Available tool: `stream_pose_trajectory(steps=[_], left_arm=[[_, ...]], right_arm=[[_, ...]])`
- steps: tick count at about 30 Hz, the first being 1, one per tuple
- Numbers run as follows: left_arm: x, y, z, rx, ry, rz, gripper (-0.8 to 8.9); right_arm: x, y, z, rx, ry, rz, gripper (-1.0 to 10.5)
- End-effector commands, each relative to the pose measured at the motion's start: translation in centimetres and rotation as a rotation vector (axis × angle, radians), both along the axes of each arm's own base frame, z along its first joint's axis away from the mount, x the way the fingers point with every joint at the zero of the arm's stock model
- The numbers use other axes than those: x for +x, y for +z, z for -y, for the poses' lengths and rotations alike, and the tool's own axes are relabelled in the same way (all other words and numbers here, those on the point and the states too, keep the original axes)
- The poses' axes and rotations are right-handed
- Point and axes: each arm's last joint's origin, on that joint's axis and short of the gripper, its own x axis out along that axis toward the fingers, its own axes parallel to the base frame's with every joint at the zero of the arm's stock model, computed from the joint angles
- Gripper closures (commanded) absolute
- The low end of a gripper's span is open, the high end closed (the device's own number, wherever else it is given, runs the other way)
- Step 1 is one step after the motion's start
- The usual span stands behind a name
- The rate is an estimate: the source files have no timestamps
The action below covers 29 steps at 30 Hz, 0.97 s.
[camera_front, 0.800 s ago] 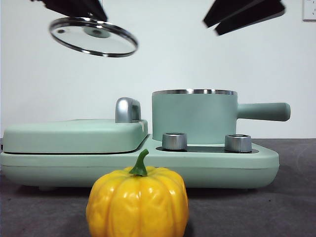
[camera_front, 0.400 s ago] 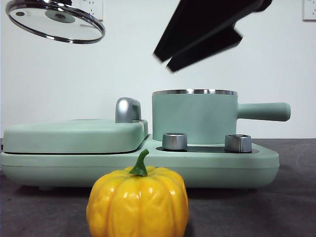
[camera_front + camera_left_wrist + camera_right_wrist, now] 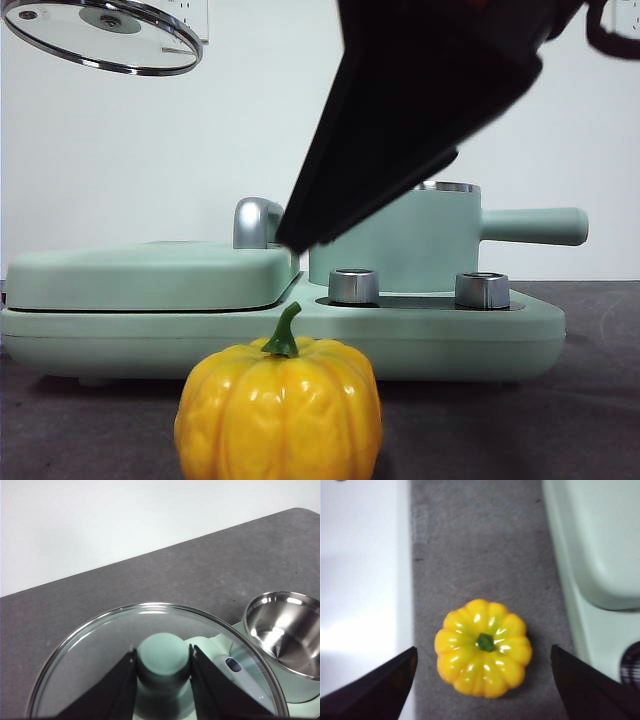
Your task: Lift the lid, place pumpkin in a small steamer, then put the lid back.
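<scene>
Front view is showing the lid (image 3: 100,38) hanging tilted high above the flat cover (image 3: 150,275) end of the appliance base (image 3: 280,340), with the left hand (image 3: 164,672) clamping its mint-green knob (image 3: 164,662) between both jaws. Right hand (image 3: 482,680) is hovering with jaws spread wide directly over the pumpkin (image 3: 483,647), which is sitting upright on the grey surface (image 3: 480,555) near its front edge, just beside the base. Small steamer (image 3: 440,240) is standing uncovered on the base behind the two silver knobs (image 3: 353,285), partly hidden by the dark right arm.

Glossy pumpkin (image 3: 278,410); clear glass lid (image 3: 100,35); matt table (image 3: 590,400)
</scene>
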Motion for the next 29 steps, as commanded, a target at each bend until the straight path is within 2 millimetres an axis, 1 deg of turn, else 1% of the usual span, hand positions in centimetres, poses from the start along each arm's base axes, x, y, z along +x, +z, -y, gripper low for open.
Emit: stream_pose_trajectory(steps=[1,11,20,24,27,29], left_arm=[[0.0,0.7,0.1,-0.016,-0.004,0.038,7.97],[0.1,0.7,0.1,-0.011,-0.006,0.043,7.97],[0.2,0.7,-0.3,-0.008,0.009,0.044,7.97],[0.2,0.7,-0.4,-0.007,0.014,0.043,7.97],[0.2,0.7,-0.4,-0.007,0.014,0.042,7.97],[0.2,0.7,-0.4,-0.007,0.014,0.042,7.97]], right_arm=[[0.0,-0.3,-1.0,-0.011,0.029,0.001,5.2],[0.8,-2.4,-2.2,-0.056,0.032,-0.030,4.8],[1.2,-4.7,-3.0,-0.121,0.032,-0.075,5.0],[1.1,-4.8,-2.8,-0.145,0.001,-0.111,6.5],[0.9,-4.0,-2.3,-0.184,-0.038,-0.160,6.5],[0.7,-3.2,-1.9,-0.213,-0.056,-0.189,6.5]])
